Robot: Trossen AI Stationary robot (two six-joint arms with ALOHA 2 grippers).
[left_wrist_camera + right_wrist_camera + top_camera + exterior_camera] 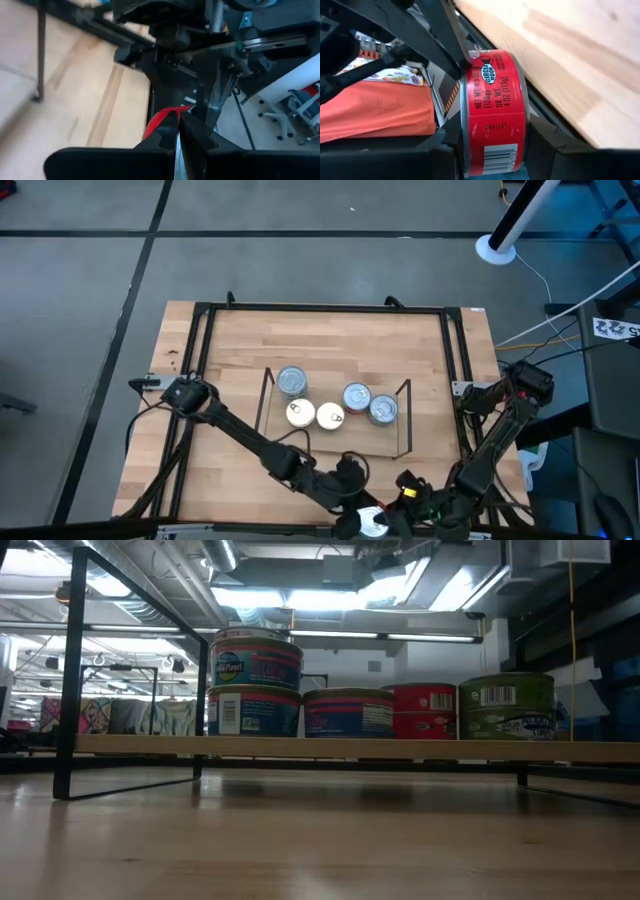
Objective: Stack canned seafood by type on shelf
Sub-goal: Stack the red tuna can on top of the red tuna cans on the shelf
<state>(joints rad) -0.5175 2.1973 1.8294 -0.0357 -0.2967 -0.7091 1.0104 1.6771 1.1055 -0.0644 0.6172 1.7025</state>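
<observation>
Red tin (495, 115): clamped between right gripper (492, 150) fingers, on edge | left gripper (179, 131): pressed together, just beside, touching tin's rim

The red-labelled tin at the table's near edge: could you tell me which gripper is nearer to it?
Right. The right gripper is clamped on the red-labelled tin, a finger on each side. The left gripper is shut just beside it at the table's near edge, holding nothing.

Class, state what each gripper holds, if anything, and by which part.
The right gripper clamps a red-labelled tin by its flat ends. The left gripper is shut, holding nothing.
</observation>
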